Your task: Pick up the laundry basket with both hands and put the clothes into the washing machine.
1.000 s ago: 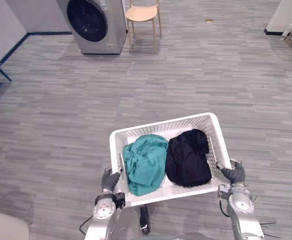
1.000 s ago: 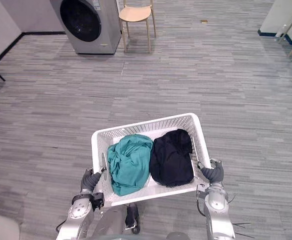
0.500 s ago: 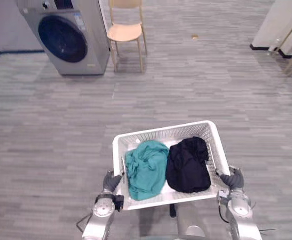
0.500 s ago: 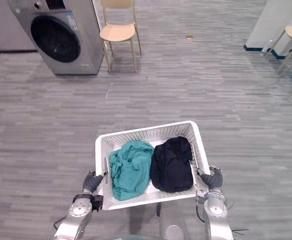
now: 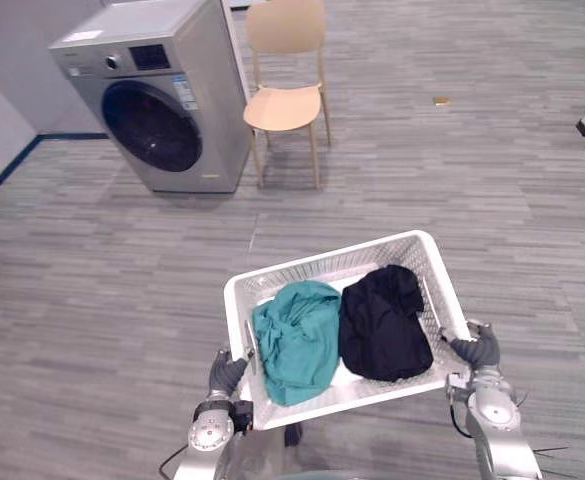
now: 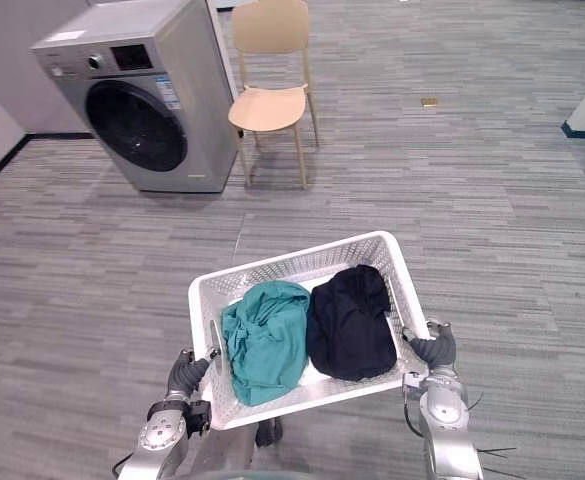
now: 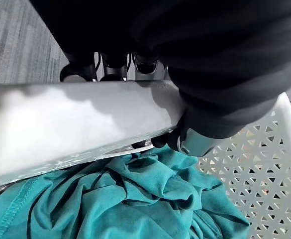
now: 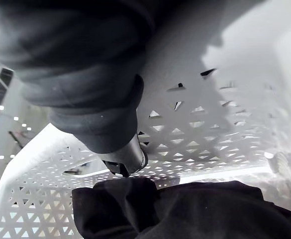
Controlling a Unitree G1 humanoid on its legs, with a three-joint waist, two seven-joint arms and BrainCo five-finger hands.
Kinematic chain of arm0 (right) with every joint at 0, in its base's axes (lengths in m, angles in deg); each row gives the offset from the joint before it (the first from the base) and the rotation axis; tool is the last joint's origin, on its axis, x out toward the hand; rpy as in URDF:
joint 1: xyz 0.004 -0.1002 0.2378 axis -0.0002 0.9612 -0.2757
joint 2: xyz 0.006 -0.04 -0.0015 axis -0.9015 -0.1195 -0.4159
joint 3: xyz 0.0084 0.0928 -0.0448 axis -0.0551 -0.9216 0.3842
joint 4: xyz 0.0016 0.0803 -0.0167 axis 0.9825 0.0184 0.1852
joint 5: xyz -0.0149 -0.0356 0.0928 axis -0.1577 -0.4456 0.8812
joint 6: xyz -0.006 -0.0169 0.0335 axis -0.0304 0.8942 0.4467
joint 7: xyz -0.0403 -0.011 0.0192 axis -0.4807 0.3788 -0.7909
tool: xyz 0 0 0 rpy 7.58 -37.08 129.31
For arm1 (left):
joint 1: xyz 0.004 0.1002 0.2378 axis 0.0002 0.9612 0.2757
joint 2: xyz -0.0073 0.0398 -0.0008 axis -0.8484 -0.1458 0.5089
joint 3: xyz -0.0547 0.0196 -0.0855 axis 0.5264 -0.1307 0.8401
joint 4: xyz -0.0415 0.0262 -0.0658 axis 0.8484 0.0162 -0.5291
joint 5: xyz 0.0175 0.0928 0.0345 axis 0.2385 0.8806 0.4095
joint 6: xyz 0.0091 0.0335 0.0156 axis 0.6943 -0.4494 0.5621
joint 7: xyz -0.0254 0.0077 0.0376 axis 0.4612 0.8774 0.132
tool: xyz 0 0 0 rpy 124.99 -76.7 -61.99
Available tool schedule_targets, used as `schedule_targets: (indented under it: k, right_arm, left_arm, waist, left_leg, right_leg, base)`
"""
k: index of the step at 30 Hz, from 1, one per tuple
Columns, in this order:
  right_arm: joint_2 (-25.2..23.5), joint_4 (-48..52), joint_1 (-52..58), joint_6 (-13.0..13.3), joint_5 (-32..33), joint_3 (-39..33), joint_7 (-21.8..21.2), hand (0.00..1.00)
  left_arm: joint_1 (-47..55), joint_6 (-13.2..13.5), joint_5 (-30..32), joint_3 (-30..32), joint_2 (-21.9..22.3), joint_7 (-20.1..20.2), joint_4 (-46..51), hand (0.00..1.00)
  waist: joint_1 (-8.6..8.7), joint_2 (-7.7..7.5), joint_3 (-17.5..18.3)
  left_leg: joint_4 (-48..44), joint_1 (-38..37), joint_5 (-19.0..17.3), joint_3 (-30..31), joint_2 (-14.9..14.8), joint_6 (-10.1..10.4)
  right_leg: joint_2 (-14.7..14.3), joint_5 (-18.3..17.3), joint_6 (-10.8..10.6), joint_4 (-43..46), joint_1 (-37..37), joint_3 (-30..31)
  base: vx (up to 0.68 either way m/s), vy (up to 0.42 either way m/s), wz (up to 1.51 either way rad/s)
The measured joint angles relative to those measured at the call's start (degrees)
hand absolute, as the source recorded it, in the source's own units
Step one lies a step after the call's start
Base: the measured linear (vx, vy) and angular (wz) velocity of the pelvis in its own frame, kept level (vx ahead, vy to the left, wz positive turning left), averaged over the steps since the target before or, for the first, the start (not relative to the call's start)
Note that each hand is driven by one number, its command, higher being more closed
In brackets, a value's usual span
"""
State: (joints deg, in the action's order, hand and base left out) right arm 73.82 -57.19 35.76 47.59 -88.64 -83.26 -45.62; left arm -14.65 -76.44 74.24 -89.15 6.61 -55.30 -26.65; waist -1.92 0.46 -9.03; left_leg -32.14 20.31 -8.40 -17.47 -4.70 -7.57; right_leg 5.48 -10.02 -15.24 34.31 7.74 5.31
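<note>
The view has shifted since the earlier frames: the washing machine (image 5: 157, 95) and the chair (image 5: 285, 100) just beside it are now seen nearer and more fully. The laundry basket (image 5: 317, 266) is still held above the floor. The left hand (image 5: 224, 372) is curled over the basket's left rim, thumb inside, and the right hand (image 5: 475, 347) is clamped on the right rim. One basket is counted, holding two garments: one teal garment (image 5: 294, 340) on the left and one black garment (image 5: 382, 325) touching it on the right. One washing machine and one chair are seen
</note>
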Motion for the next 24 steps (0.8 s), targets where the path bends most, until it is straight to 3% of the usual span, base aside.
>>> schedule_targets:
  k: [1,2,3,4,6,7,8,9,10,11,12,13,14,16,17,18,19,20,21,23,24]
  right_arm:
    - [-1.7,-0.2,0.1,0.3,-0.3,-0.1,0.1,1.00]
    - [-2.3,-0.3,0.3,0.3,-0.4,-0.1,0.3,1.00]
    - [-2.2,-0.3,0.4,0.2,-0.5,-0.2,0.3,1.00]
    - [-2.1,-0.1,0.8,0.1,-0.9,-0.5,0.3,1.00]
    - [-2.3,1.9,2.3,0.1,-0.9,-0.7,0.4,1.00]
    - [-2.4,3.0,2.8,0.2,-0.9,-0.7,0.4,1.00]
    - [-2.4,5.2,3.8,0.2,-0.9,-1.0,0.5,1.00]
    - [-2.4,6.7,4.4,0.2,-0.9,-1.5,0.9,1.00]
    - [-2.4,7.2,4.5,0.2,-0.9,-1.7,1.1,1.00]
    - [-2.1,7.1,4.7,0.2,-0.9,-1.8,1.1,1.00]
    - [-1.3,6.8,4.8,0.1,-0.9,-1.7,1.1,1.00]
    - [-1.1,7.2,4.5,-0.3,-0.9,-1.8,1.1,1.00]
    - [-1.1,7.5,4.8,-0.5,-0.9,-1.9,1.1,1.00]
    - [-1.1,9.3,6.5,-0.6,-0.6,-2.0,1.1,1.00]
    - [-1.3,11.6,8.2,-0.6,-0.2,-1.6,1.1,1.00]
    - [-1.4,12.3,8.5,-0.5,-0.2,-1.6,1.2,1.00]
    - [-1.4,13.1,8.6,-0.5,-0.2,-1.5,1.2,1.00]
    - [-1.3,14.0,8.9,-0.6,-0.2,-1.5,1.3,1.00]
    - [-1.2,14.3,9.0,-0.6,-0.2,-1.6,1.3,1.00]
    - [-1.0,15.3,9.0,-0.5,0.2,-1.7,1.4,1.00]
    - [-0.9,15.4,8.9,-0.5,0.3,-1.7,1.4,1.00]
  left_arm:
    - [-1.2,-0.1,0.0,-0.1,-1.6,0.0,-1.1,1.00]
    - [-2.3,-0.4,0.0,-0.1,-2.3,0.0,-2.1,1.00]
    - [-2.4,-0.6,0.0,-0.2,-2.2,0.0,-2.2,1.00]
    - [-2.4,-0.7,0.0,-0.7,-2.2,0.0,-2.2,1.00]
    - [-2.9,-0.7,-0.1,-1.2,-2.6,0.0,-1.7,1.00]
    - [-3.2,-0.6,-0.1,-1.3,-2.8,0.0,-1.5,1.00]
    - [-4.2,-0.6,-0.2,-1.8,-3.2,0.0,-1.3,1.00]
    - [-5.1,-0.6,-0.2,-2.4,-3.2,0.0,-1.0,1.00]
    - [-5.2,-0.6,-0.2,-2.6,-3.2,0.0,-0.9,1.00]
    - [-4.7,-0.6,-0.1,-3.0,-3.1,0.0,-1.0,1.00]
    - [-4.3,-0.7,-0.1,-3.2,-1.8,0.0,-1.8,1.00]
    - [-4.1,-0.6,0.0,-3.0,-1.5,-0.1,-1.6,1.00]
    - [-4.5,-0.6,0.0,-3.0,-1.3,0.0,-1.6,1.00]
    - [-4.2,-0.6,0.1,-2.9,-0.8,0.0,-1.6,1.00]
    - [-3.0,-0.4,0.0,-2.3,-0.4,0.7,-1.0,1.00]
    - [-2.5,-0.2,0.0,-2.3,-0.3,0.8,-0.7,1.00]
    - [-1.9,0.0,0.0,-2.2,-0.3,0.9,-0.3,1.00]
    - [-2.0,0.1,0.0,-2.3,-0.2,1.0,-0.1,1.00]
    - [-1.9,0.2,0.0,-2.3,-0.2,1.0,-0.1,1.00]
    - [-1.9,0.6,0.0,-2.2,0.0,1.1,0.9,1.00]
    - [-1.9,0.6,0.0,-2.2,0.0,1.1,1.0,1.00]
  waist:
    - [1.61,-2.52,0.1]
    - [2.75,-3.62,0.1]
    - [2.88,-3.18,-0.2]
    - [3.01,-1.69,-1.0]
    - [4.07,1.26,-1.0]
    - [4.40,1.70,-0.8]
    - [4.77,1.74,-0.8]
    - [5.14,1.43,-0.9]
    - [5.22,0.95,-0.8]
    - [5.50,0.21,-0.3]
    - [5.51,2.22,0.2]
    - [5.17,2.88,0.5]
    - [4.71,2.80,0.3]
    - [5.44,3.92,-0.6]
    - [4.83,4.15,-0.9]
    - [4.10,4.59,-0.9]
    - [3.06,4.72,-1.1]
    - [2.08,4.12,-1.4]
    - [1.67,4.01,-1.3]
    - [0.63,3.63,-1.1]
    - [0.63,3.60,-1.1]
  left_leg:
    - [3.4,-4.2,-4.9,1.8,3.6,0.6]
    - [5.5,-7.9,-6.0,1.8,5.8,0.3]
    - [6.9,-10.7,-6.7,1.9,6.2,0.1]
    - [11.0,-17.1,-7.3,2.2,6.6,-0.2]
    - [17.5,-25.6,-7.5,4.6,6.2,-0.3]
    - [18.6,-27.0,-7.5,5.3,6.1,-0.3]
    - [20.0,-29.3,-7.8,6.4,6.0,0.3]
    - [20.7,-32.1,-9.3,6.6,5.7,2.8]
    - [21.2,-33.8,-10.1,6.8,5.8,4.2]
    - [22.1,-36.9,-11.5,8.0,5.9,6.4]
    - [21.9,-39.2,-11.7,9.8,4.2,7.1]
    - [20.7,-39.2,-10.9,10.1,3.0,8.5]
    - [15.0,-37.9,-8.5,11.1,2.6,11.0]
    - [-5.9,-31.0,-1.1,11.0,-0.6,11.6]
    - [-22.8,-23.6,5.4,10.8,-4.8,12.2]
    - [-29.4,-20.6,5.1,9.9,-6.9,12.0]
    - [-37.4,-15.1,3.9,8.6,-9.9,10.5]
    - [-38.6,-10.8,2.4,6.9,-11.6,8.4]
    - [-37.4,-9.3,1.0,5.8,-12.0,8.2]
    - [-23.9,-4.1,-3.9,2.9,-11.6,7.5]
    - [-19.1,-3.1,-4.1,3.2,-10.6,7.3]
  right_leg:
    - [1.2,3.9,-0.5,15.9,-7.3,0.8]
    - [2.6,2.8,0.4,26.3,-13.5,0.7]
    - [2.7,1.7,2.2,28.6,-15.6,-0.1]
    - [2.3,-0.9,6.4,29.4,-18.9,-2.5]
    - [-0.1,-5.1,11.3,23.2,-25.5,-7.9]
    - [-0.7,-5.3,11.8,19.4,-27.4,-8.9]
    - [-1.8,-4.8,11.8,8.9,-30.0,-10.1]
    - [-2.7,-1.3,12.2,-3.7,-31.3,-10.2]
    - [-3.0,1.5,12.3,-9.8,-31.3,-9.8]
    - [-3.6,11.0,13.0,-15.8,-30.7,-8.6]
    - [-4.9,13.9,15.6,-12.9,-29.9,-9.0]
    - [-5.1,12.0,16.5,-10.8,-29.8,-9.1]
    - [-4.3,7.6,16.7,-6.4,-29.5,-10.3]
    - [-4.3,3.4,17.7,-6.5,-23.5,-12.9]
    - [-5.3,1.0,18.1,-9.2,-18.5,-13.7]
    - [-6.0,0.4,18.5,-10.2,-16.3,-13.9]
    - [-6.9,-0.4,18.9,-13.0,-11.7,-14.0]
    - [-6.9,-1.2,18.8,-16.2,-7.4,-14.0]
    - [-6.7,-1.4,18.7,-17.7,-5.7,-14.1]
    - [-5.4,-3.0,17.5,-21.4,-0.4,-14.1]
    - [-5.0,-3.4,17.1,-21.9,0.7,-14.2]
  base:
    - [0.77,0.254,0.32]
    - [0.68,0.143,0.45]
    - [0.69,0.137,0.11]
    - [0.68,0.127,-0.04]
    - [0.66,0.097,0.22]
    - [0.64,0.030,0.58]
    - [0.79,-0.013,0.72]
    - [0.67,-0.048,0.73]
    - [0.71,-0.090,0.71]
    - [0.75,-0.125,0.52]
    - [0.75,-0.119,0.37]
    - [0.73,-0.138,0.31]
    - [0.68,-0.159,0.41]
    - [0.64,-0.180,0.62]
    - [0.58,-0.147,0.38]
    - [0.66,-0.147,0.14]
    - [0.63,-0.135,-0.02]
    - [0.51,-0.091,0.04]
    - [0.48,-0.054,0.10]
    - [0.47,0.013,0.12]
    - [0.54,0.087,0.11]
